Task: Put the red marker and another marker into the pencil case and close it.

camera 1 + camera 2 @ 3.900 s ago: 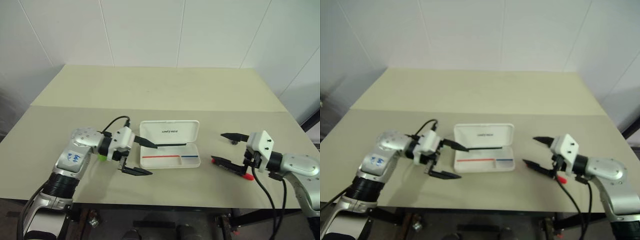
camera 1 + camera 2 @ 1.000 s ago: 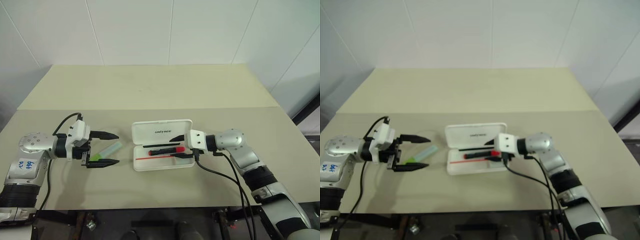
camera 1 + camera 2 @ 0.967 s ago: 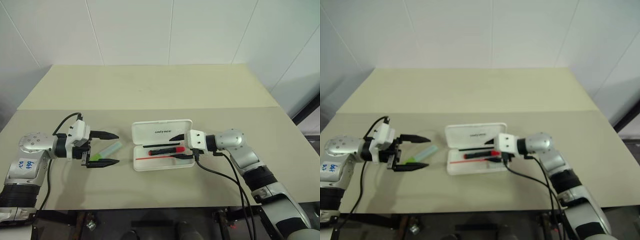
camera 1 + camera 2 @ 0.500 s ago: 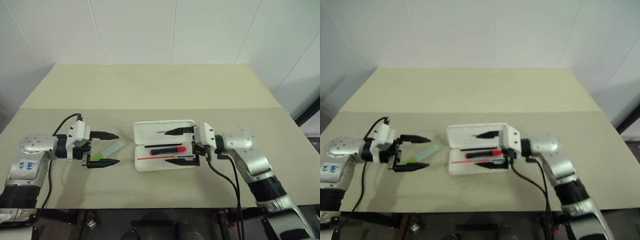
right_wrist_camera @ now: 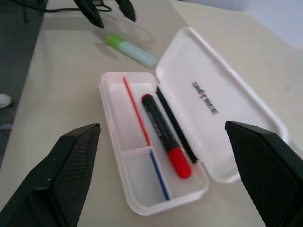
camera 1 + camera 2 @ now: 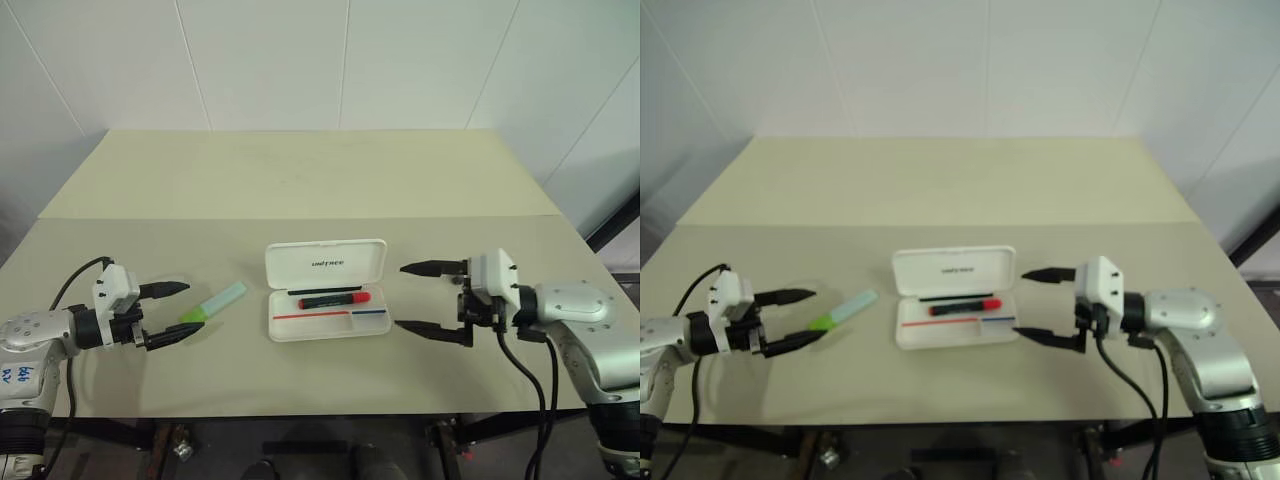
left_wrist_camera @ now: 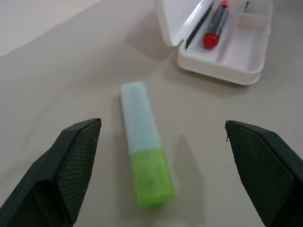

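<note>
The white pencil case [image 6: 326,263] lies open in the middle of the table, lid tipped back. The red marker [image 6: 335,299] rests inside its tray, red cap to the right, also seen as the red marker [image 5: 163,132] in the right wrist view. The other marker [image 6: 213,304], pale mint with a green end, lies on the table left of the case. My left gripper [image 6: 195,306] is open at its green end, one finger on each side, as the marker [image 7: 144,156] shows in the left wrist view. My right gripper [image 6: 400,296] is open and empty, just right of the case.
The beige table [image 6: 320,180] runs back to a white tiled wall, with a seam across its middle. A thin black strip [image 6: 325,290] lies along the case's hinge. A red-and-blue stripe [image 6: 330,314] marks the tray floor.
My right gripper opened, left the red marker in the case and drew back to the right. My left arm pulled back to the left and lower, still open by the mint marker.
</note>
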